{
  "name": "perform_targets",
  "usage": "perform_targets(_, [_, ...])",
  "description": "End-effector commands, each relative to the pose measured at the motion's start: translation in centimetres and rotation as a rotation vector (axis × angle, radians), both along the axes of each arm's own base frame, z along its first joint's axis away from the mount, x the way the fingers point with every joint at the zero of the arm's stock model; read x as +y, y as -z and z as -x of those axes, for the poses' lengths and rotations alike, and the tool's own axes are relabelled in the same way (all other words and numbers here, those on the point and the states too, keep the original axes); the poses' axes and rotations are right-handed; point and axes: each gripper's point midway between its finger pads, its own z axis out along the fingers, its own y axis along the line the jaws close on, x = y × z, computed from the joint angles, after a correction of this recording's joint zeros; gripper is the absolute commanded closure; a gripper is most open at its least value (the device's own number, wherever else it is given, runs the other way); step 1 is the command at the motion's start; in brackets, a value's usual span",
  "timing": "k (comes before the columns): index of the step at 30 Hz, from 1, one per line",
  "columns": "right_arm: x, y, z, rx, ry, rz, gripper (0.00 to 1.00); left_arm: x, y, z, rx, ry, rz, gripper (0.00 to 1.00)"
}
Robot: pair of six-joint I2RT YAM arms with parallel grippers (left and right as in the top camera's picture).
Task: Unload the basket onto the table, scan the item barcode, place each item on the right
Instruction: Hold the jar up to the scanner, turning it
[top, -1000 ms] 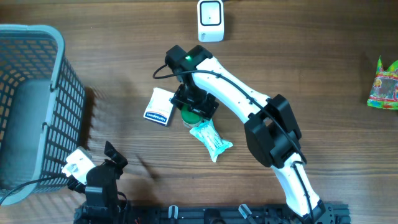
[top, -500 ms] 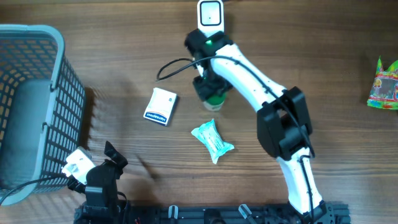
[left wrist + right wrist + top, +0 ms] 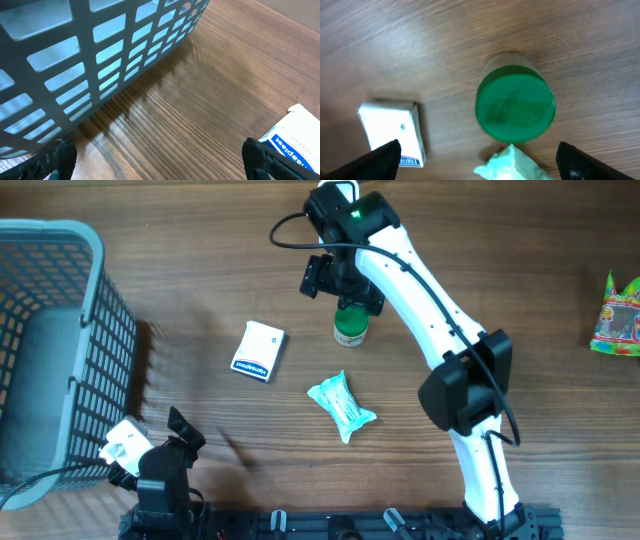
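Observation:
A small jar with a green lid (image 3: 350, 330) stands upright on the wooden table, just below my right gripper (image 3: 340, 288). That gripper is open and holds nothing. In the right wrist view the green lid (image 3: 515, 107) lies ahead of the open right gripper (image 3: 480, 162), apart from both fingers. The white scanner (image 3: 336, 188) at the table's far edge is mostly hidden behind the right arm. My left gripper (image 3: 184, 430) rests open at the front left; the left wrist view shows bare wood between the left gripper (image 3: 160, 162) fingers.
A white and blue box (image 3: 259, 351) lies left of the jar, and a teal packet (image 3: 342, 406) in front of it. A grey slatted basket (image 3: 60, 240) fills the left side. A colourful snack bag (image 3: 617, 318) sits at the right edge.
The right gripper carried the green-lidded jar from the table's middle toward the scanner, then opened and let it go. The jar now stands on the table. The left arm stayed still.

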Motion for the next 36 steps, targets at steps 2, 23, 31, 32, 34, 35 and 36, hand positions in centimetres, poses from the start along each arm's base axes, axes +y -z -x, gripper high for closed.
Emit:
perform_targets(2, [-1.5, 2.6, -0.2, 0.053, 0.161, -0.002, 0.0, 0.1, 0.0, 0.0, -0.004, -0.006, 0.003, 0.0])
perform_targets(23, [-2.3, 14.3, 2.1, 0.113, 0.001, -0.047, 0.29, 0.1, 0.0, 0.0, -0.004, -0.006, 0.003, 0.0])
perform_targets(31, [-4.2, 10.4, 1.5, 0.031, -0.544, 0.068, 0.04, 0.1, 0.0, 0.0, -0.004, -0.006, 0.003, 0.0])
perform_targets(32, [-4.0, 9.0, 1.3, 0.012, -0.518, 0.06, 0.0, 0.1, 0.0, 0.0, -0.004, -0.006, 0.003, 0.0])
perform_targets(34, [-3.8, 6.4, 1.5, 0.002, -0.427, 0.037, 0.0, 0.1, 0.0, 0.0, -0.004, -0.006, 0.003, 0.0])
perform_targets(35, [-3.3, 5.0, 1.9, 0.002, -0.375, -0.002, 0.0, 0.1, 0.0, 0.0, -0.004, -0.006, 0.003, 0.0])
perform_targets(36, [-2.9, 4.0, 2.3, 0.011, -0.331, -0.037, 0.0, 0.1, 0.0, 0.0, -0.004, -0.006, 0.003, 0.0])
